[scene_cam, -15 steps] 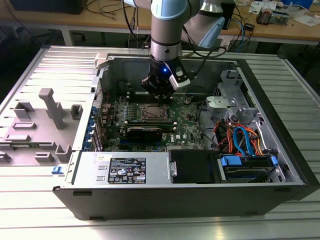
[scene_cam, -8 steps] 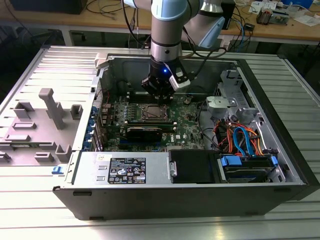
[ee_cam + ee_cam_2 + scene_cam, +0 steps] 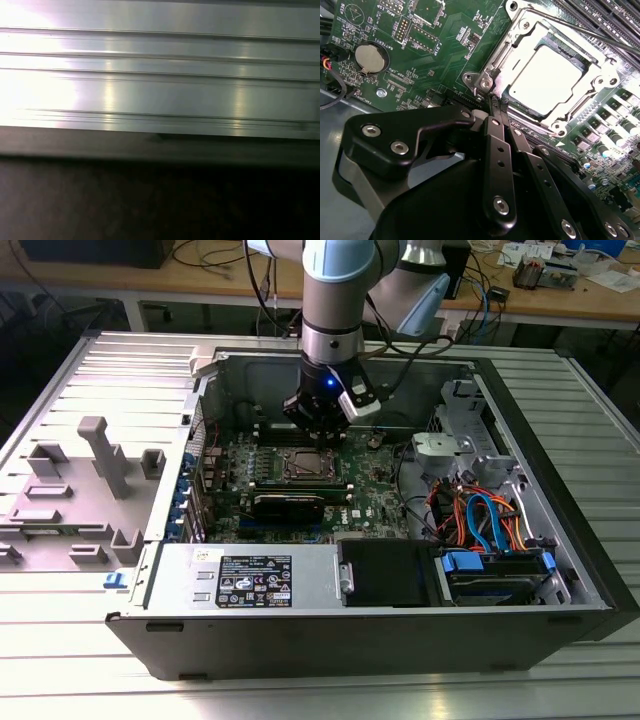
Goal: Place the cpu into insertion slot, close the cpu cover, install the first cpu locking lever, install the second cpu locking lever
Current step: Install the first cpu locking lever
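A: Start at the exterior view's left. What lies there?

B: A grey moulded tray [image 3: 75,495] on the ribbed metal table [image 3: 330,695], just beside the open computer case [image 3: 380,625]. Inside the case, the green motherboard [image 3: 225,465] carries the insertion slot [image 3: 306,466], near the middle of the board, with the arm's gripper [image 3: 318,430] low over it. Further to that view's right sit orange and blue cables [image 3: 480,515] and a drive bay.

A: And the cpu itself?

B: In the second wrist view the cpu [image 3: 546,81] sits in the socket, its pale metal top glaring under the light. The cpu cover [image 3: 520,37], a shiny silver frame with a square cut-out, looks closed down around it, so the chip shows through the opening. A thin wire lever [image 3: 580,31] runs past the far side of the frame.

A: The gripper's state?

B: The two black fingers [image 3: 497,145] are drawn together, tips meeting just beside the near corner of the socket frame, by a bright hinge fitting [image 3: 485,82]. I see nothing gripped between them; whether the tips touch the frame I cannot tell.

A: How would these parts handle?

B: By my judgement, the cpu is light, rigid and fragile, best taken by its edges only. The cover is thin stiff sheet, smooth and likely slippery. The lever is springy wire; it would want pressure near its free end.
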Available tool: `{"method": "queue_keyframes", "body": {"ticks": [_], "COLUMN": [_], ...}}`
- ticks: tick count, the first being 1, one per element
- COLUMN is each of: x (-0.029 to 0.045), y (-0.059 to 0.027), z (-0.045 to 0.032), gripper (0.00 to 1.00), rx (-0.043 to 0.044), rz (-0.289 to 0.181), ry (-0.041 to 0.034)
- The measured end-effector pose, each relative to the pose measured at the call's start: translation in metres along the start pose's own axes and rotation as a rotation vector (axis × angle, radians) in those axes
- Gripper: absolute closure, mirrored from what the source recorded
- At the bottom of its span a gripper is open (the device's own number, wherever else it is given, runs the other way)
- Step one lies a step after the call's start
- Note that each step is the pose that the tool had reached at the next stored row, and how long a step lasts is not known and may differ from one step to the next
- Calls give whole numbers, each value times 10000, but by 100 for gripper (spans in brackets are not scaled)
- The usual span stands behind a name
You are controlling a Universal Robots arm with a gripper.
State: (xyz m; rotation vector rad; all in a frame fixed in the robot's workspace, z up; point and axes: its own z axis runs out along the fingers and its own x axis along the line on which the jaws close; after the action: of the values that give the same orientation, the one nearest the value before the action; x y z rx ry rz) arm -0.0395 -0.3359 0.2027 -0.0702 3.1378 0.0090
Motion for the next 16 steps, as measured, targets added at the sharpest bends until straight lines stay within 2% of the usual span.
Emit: {"method": "queue_keyframes", "body": {"ticks": [7, 16], "x": [-1, -2], "y": [0, 0], "z": [0, -14], "gripper": [89, 89], "rx": [-78, -80], "rz": [1, 1], "ry": [-4, -6]}}
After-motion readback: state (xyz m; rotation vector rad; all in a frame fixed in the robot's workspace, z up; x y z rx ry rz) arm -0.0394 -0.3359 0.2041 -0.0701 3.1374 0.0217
